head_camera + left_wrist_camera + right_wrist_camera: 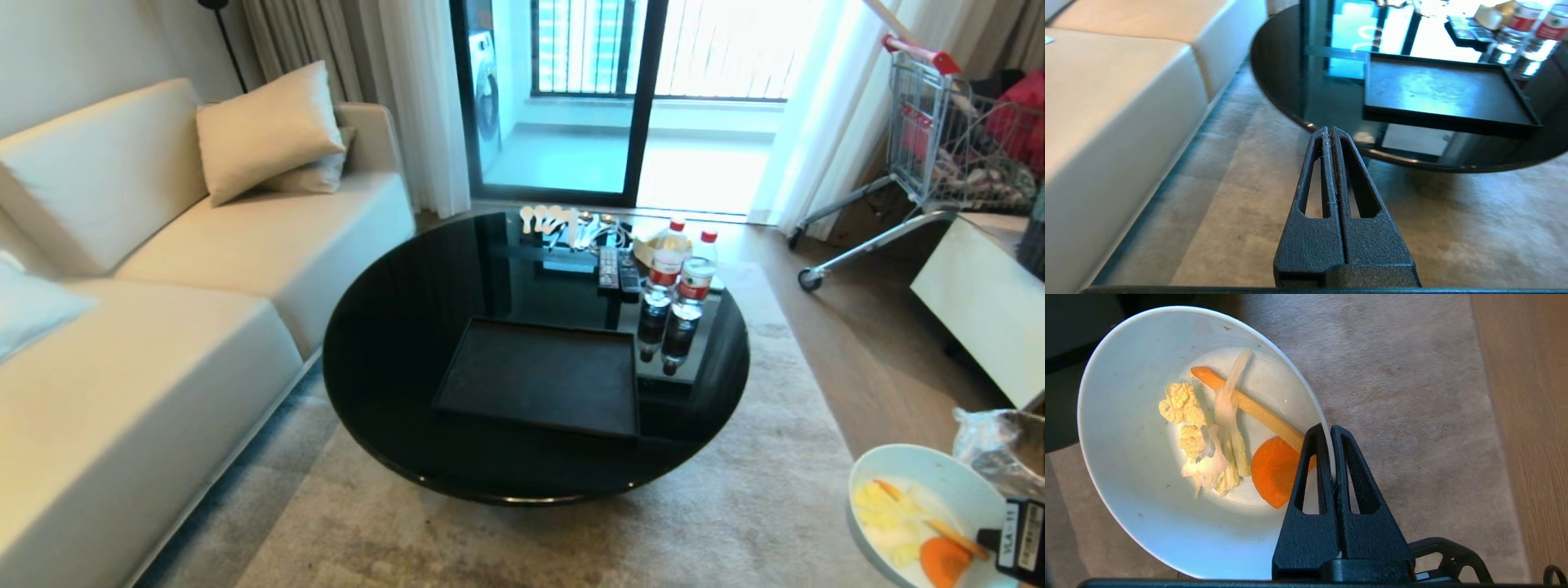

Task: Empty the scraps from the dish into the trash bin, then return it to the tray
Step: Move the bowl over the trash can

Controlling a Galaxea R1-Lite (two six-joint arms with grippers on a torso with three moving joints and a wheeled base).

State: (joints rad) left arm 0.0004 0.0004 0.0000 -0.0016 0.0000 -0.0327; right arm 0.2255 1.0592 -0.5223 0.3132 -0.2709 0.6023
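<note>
The white dish (914, 474) hangs over the rug at the lower right of the head view, tilted, with my right gripper (986, 539) shut on its rim. In the right wrist view that gripper (1327, 430) pinches the dish (1126, 457) wall, one finger inside and one outside. The scraps (1208, 449) lie inside: yellow pieces, an orange strip and an orange slice. Just beyond the dish stands the trash bin (992, 437) with its clear bag. The black tray (539, 376) sits empty on the table. My left gripper (1329, 131) is shut on nothing, held above the table's height before the tray (1437, 90).
The round black glass table (392, 327) also carries two water bottles (663, 269), remotes (616, 273) and white spoons (547, 216). A cream sofa (163, 327) lines the left. A shopping cart (939, 139) and a white cabinet (980, 302) stand on the right.
</note>
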